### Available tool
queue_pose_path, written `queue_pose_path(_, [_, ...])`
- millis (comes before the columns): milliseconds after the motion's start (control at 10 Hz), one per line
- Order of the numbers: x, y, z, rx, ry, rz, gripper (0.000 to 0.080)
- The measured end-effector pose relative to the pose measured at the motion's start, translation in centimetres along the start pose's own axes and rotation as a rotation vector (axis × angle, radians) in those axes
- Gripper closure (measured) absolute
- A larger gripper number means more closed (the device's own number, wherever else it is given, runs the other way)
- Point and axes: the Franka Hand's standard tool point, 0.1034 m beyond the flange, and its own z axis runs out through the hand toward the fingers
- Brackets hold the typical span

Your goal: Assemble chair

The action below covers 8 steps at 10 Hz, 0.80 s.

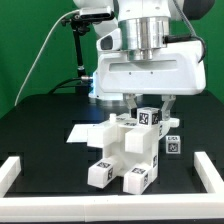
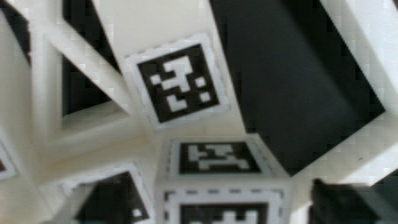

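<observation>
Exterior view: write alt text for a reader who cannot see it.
A robot gripper straddles the top of a partly assembled white chair of tagged blocks on a black table; whether it grips is unclear. The marker board lies flat beyond the chair.

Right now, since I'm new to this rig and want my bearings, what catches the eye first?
The blocky white chair, dotted with square tags, stands in the middle of the black table, with the tool directly above its top. In the wrist view several black-and-white tags show, close up.
</observation>
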Motion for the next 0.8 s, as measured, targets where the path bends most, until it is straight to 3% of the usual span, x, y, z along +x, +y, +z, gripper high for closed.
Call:
queue_pose_path(100, [0.0, 0.0, 0.0, 0.0, 0.0, 0.0, 0.0242])
queue_pose_path(200, [0.0, 0.0, 0.0, 0.0, 0.0, 0.0, 0.0168])
queue_pose_path(300, [0.0, 0.0, 0.0, 0.0, 0.0, 0.0, 0.0154])
queue_pose_path(800, [0.03, -0.09, -0.43, 0.006, -0.001, -0.039, 0.015])
